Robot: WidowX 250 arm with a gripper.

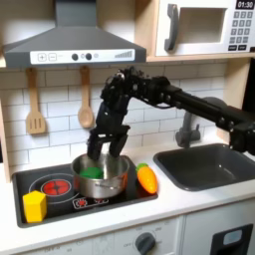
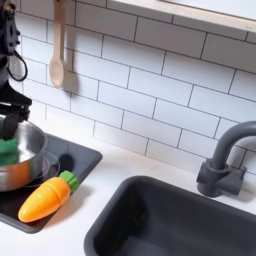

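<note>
We see the gripper lowered over the metal pot, its fingers wide apart just above a green object lying inside; nothing gripped yet, and a carrot lies beside the pot

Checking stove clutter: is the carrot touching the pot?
Apart. In the second exterior view, a strip of black stovetop separates the carrot from the pot.

My arm stretches in from the first exterior view's right, elbow high, wrist bent straight down. My gripper hangs below it with its fingers pointing down, widely parted.
</note>
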